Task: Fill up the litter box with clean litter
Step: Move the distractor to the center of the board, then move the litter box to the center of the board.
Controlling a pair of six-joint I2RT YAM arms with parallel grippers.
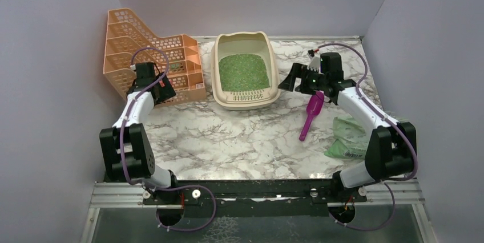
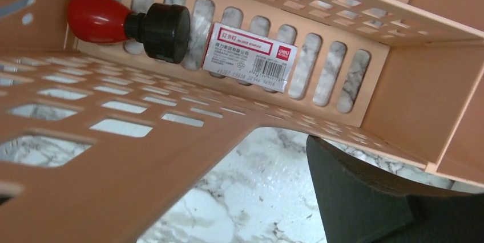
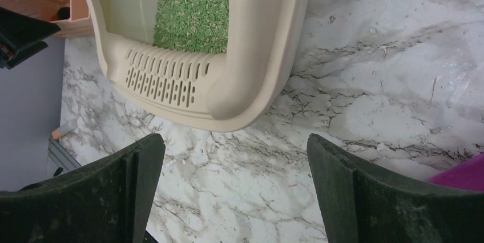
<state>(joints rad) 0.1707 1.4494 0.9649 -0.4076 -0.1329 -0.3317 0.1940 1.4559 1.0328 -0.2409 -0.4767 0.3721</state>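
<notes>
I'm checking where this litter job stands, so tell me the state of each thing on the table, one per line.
litter box, upright, floor covered with green litter.
litter bag, lying slack on the table.
magenta scoop, lying flat, unheld.
orange file rack, upright, stamp and staple box inside.
left gripper, jaws open, empty.
right gripper, jaws open, empty.

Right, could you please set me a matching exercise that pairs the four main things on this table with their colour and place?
Things:
1. litter box
2. scoop
3. bag
4. rack

Colour and place:
A. orange, far left
B. magenta, lying right of the box
C. beige, with green litter inside
D. green, near right edge

Pairs: 1-C, 2-B, 3-D, 4-A
</notes>
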